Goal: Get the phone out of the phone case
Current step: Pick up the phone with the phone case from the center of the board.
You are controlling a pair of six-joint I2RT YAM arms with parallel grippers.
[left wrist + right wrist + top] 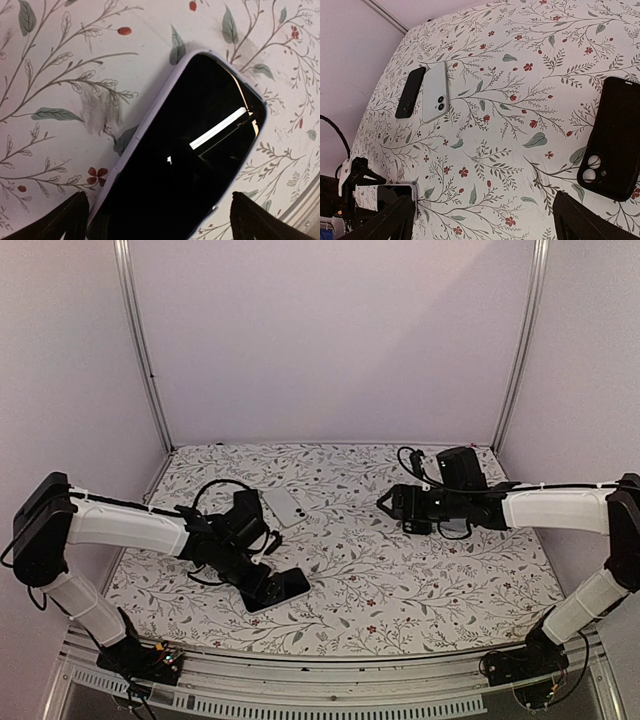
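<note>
Left wrist view, nearest of all: hanging with the left gripper [160,222] low over the phone [200,150], jaws standing wide apart, one dark fingertip showing at each bottom corner, straddling the near end and clasping nothing. Not possible to tell whether touching the sides. Looking down on a dark screen facing up, reflecting one bright bar, sitting inside the lilac phone case [119,167] with only a thin rim showing around the glass. Lying diagonally, flat on the floral tablecloth [55,60].

From the top external camera: resting left of centre, close to the near edge of the table, under the end of the left arm reaching in from the left.

Going farther back, in the right wrist view: showing a white phone [436,92] lying back up with twin lenses. Just beside it and parallel, showing a black slab [410,92], phone or case not tellable.

Farther right, at about the same depth: hovering with the right gripper [385,503] above the cloth, pointing left, fingers spread fully and carrying nothing, well apart from the cased phone. Just under that gripper, showing a black case [462,468] lying flat, with two round lens openings visible in the wrist view.

Closing off the back and sides with pale lilac walls [330,340].
</note>
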